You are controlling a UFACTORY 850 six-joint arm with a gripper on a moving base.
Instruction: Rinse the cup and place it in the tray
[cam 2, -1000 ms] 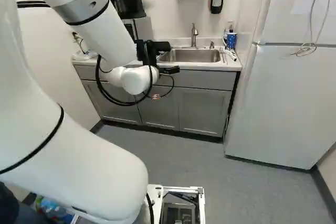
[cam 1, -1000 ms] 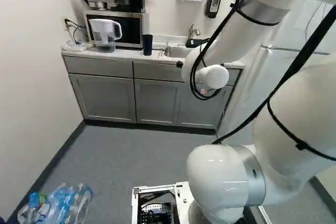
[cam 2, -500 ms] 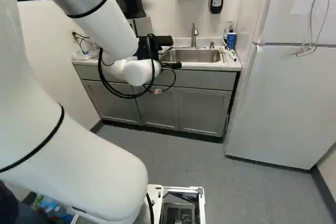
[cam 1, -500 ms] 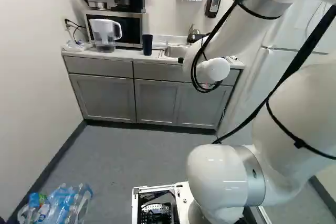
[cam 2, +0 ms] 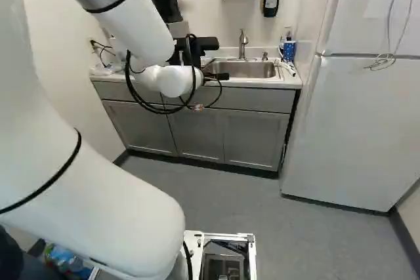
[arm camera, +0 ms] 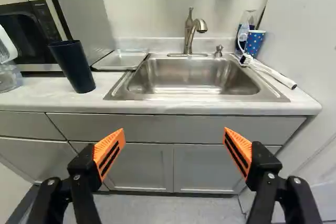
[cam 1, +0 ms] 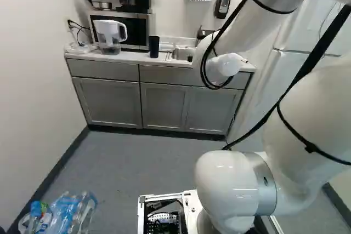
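"Where is the cup?"

"The dark cup (arm camera: 73, 66), likely the one meant, stands on the counter (arm camera: 44, 98) in front of the microwave (arm camera: 86, 17), just beside the metal tray (arm camera: 122, 60). A blue dotted cup (arm camera: 254, 43) sits at the sink's far corner, beyond the other end of the basin."

"And the rinse?"

"Nothing shows it done. The dark cup is outside the sink (arm camera: 184, 97), no water is seen running from the faucet (arm camera: 190, 32), and whether the cup is wet cannot be told."

"The robot's part?"

"The gripper (arm camera: 174, 132) hangs short of the counter, jaws spread wide, nothing between them."

"So how far along?"

"At the opening stage, by the look of it: an approach. Left to do are the grasp, the rinse under the faucet and the placing in the tray. The gripper would first need to line up with the cup, over by the pitcher (cam 1: 109, 36)."
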